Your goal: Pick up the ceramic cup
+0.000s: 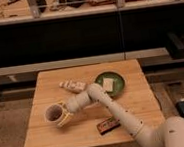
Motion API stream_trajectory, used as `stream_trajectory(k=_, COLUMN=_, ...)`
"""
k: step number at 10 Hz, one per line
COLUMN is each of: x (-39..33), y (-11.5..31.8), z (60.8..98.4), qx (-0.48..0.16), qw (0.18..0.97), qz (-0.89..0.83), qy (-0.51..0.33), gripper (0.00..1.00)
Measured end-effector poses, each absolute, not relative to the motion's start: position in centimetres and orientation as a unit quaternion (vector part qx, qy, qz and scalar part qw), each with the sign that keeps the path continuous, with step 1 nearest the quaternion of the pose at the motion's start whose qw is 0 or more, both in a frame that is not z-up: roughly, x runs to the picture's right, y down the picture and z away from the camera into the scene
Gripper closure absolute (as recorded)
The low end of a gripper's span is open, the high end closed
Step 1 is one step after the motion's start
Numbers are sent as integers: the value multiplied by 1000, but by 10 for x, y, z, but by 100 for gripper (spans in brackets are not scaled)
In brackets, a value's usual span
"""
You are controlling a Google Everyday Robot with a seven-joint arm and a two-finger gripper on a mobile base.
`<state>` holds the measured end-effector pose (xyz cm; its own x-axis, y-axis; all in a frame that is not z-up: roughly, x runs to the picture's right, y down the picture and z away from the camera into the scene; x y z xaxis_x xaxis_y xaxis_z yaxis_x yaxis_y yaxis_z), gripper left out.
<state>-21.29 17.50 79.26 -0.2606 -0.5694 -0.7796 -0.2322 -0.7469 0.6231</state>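
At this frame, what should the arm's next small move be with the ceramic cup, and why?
Probably close and confirm the grasp, then lift straight up a little. The gripper sits right against the ceramic cup, on its right side, near the wooden table's left front edge, and the cup appears to rest on the surface. A vertical lift keeps it away from the dark packet and the green dish.

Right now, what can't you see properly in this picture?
- Camera view: whether the gripper, right beside the ceramic cup at the table's front left, is actually touching the cup; too blurry.
- What the small packet near the front edge says; too small.
- The pale thing on the green dish; too blurry to name.
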Motion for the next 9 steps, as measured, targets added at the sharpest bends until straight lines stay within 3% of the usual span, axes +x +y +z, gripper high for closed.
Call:
stream_trajectory(k=3, x=-210, y=166, z=788, qx=609, qw=122, qz=-712, qy=-328, gripper=84)
stream_trajectory(k=5, x=-206, y=151, z=775, qx=621, qw=118, qz=-710, qy=-311, gripper=99)
stream_trajectory(k=9, x=-197, y=121, z=742, qx=638, qw=119, qz=-698, qy=-302, gripper=100)
